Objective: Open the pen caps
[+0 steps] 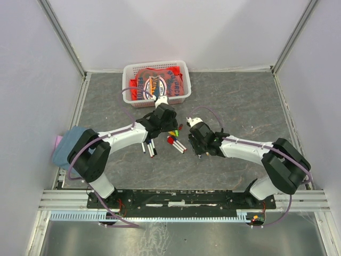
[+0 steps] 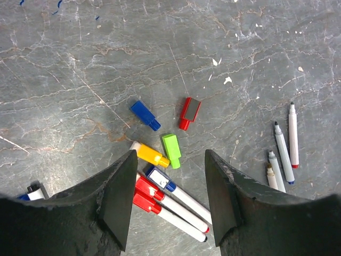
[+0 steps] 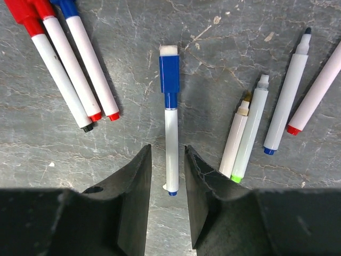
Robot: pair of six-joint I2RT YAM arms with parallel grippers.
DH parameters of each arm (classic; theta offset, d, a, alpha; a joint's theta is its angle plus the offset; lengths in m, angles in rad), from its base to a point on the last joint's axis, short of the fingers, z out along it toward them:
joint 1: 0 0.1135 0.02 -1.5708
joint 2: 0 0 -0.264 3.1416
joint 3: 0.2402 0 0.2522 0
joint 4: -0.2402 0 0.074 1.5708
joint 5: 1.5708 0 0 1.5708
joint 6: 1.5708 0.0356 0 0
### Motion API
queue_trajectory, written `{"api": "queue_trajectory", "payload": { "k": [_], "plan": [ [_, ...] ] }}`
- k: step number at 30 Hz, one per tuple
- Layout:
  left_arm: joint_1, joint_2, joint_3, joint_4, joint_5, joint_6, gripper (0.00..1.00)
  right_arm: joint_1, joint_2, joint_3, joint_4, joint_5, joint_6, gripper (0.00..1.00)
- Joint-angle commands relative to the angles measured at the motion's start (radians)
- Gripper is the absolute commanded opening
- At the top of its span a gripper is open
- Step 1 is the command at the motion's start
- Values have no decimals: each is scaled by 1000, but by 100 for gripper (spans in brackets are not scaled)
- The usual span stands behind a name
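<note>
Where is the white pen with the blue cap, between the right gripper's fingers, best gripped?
On the white barrel, below the blue cap, from above. The pen lies flat between the right gripper's fingers, so they close across the barrel and leave the cap free.

Robot lab test cell, by your view — plain white panels (image 1: 213, 26) wall in a grey marbled tabletop (image 1: 245, 101), aluminium framing (image 1: 64, 200) runs along the near edge, and your left arm (image 1: 114, 136) and right arm (image 1: 250, 146) sit bolted to a black base plate (image 1: 213, 198).
</note>
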Motion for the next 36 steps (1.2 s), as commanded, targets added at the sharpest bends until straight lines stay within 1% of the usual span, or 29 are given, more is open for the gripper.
{"api": "queue_trajectory", "payload": {
  "k": [1,5,7,10,14,16,18,22,30,36],
  "plan": [
    [-5,-50,-28,59,31,-1,60,4,24,17,37,-5,13,38],
    [-4,-71,-39,66,42,-10,60,4,41,-4,43,-8,28,36],
    [-5,-78,-43,72,49,-16,60,6,44,-14,46,-10,35,34],
    [-5,-80,-42,75,66,-24,61,6,45,-24,38,-13,44,26],
    [-4,-88,-43,84,95,-41,61,6,39,-39,30,-13,52,10],
    [-5,-91,-43,88,120,-52,62,6,31,-45,31,-14,57,5],
    [-5,-93,-43,95,147,-64,62,6,17,-50,35,-14,63,1],
    [-5,-98,-49,108,207,-90,64,6,-42,-63,50,-23,70,1],
    [-1,-94,-67,150,330,-157,67,6,-201,-85,93,-92,97,1],
    [4,-82,-119,258,430,-240,67,6,-262,-87,119,-140,123,1]
  ]
}}
